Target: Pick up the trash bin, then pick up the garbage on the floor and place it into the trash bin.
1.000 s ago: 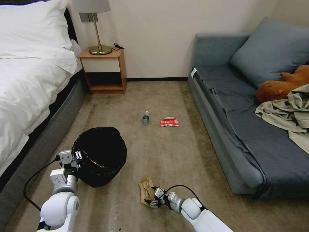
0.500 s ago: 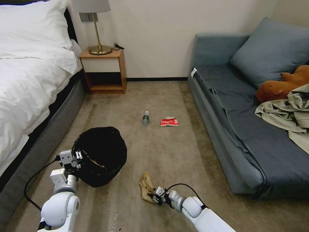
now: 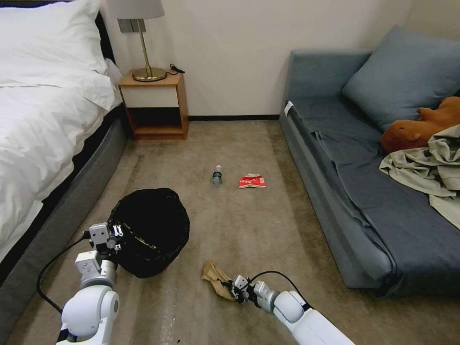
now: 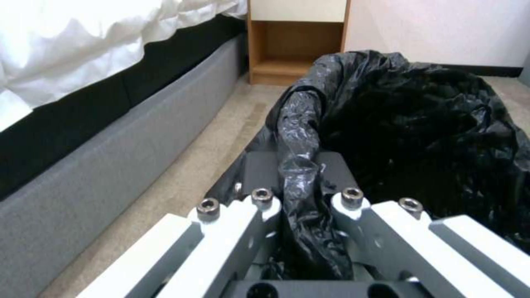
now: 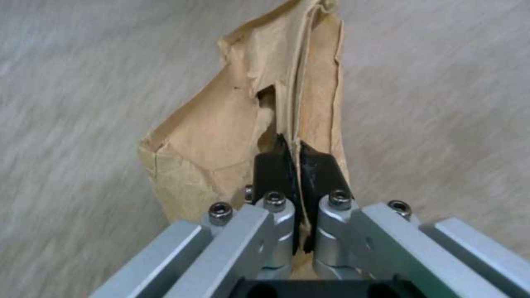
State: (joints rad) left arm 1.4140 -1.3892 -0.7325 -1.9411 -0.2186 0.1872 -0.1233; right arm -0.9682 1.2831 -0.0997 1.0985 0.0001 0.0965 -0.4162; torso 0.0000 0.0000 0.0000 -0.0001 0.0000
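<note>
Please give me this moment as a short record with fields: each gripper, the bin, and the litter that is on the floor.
left gripper: shut on the rim of the trash bin, beside the bed
right gripper: shut on the tan paper bag, low over the carpet
bin lining: black plastic bag
litter on floor: clear bottle and red-and-white packet, side by side, apart, farther ahead
sofa: on robot's right

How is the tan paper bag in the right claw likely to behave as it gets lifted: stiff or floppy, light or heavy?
Probably floppy: the tan paper bag is creased, torn and pinched at one edge by the right claw, so the rest may droop. Likely light, since it looks flat and empty. The thin, ripped paper could tear further if tugged.
</note>
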